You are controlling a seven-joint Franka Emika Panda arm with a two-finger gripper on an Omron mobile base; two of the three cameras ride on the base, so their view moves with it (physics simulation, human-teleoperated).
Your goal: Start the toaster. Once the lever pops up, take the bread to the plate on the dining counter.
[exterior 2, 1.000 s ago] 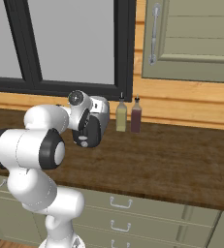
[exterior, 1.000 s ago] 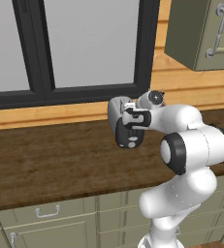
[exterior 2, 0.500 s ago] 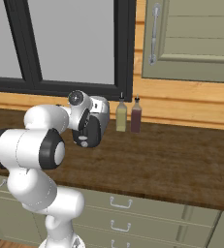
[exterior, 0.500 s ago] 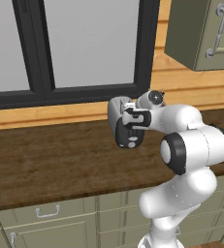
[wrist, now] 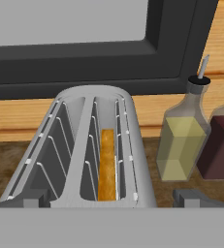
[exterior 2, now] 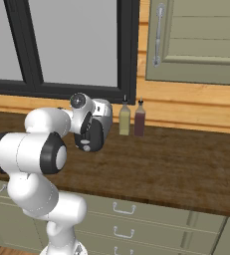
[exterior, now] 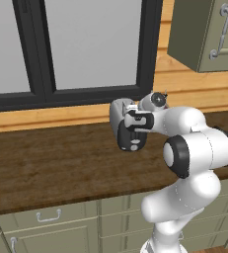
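Fingers [wrist: 111, 198] spread wide, empty, unmoved over last second, hovering above rounded silver-grey toaster [wrist: 79, 145] on dark wood counter [exterior: 46, 163]. Tan toast slice [wrist: 106, 164] seated in right slot. Lever not yet pressed, probably.

Kitchen colours around the toaster

The toaster [wrist: 91, 145] is silver-grey, with a golden-tan bread [wrist: 106, 164] slice inside. Just beside it stand a pale yellow-green bottle [wrist: 182, 145] and a dark maroon bottle [wrist: 221, 150]. Behind runs a black window frame [wrist: 84, 63]; below, dark brown wood-grain worktop [exterior: 51, 168].
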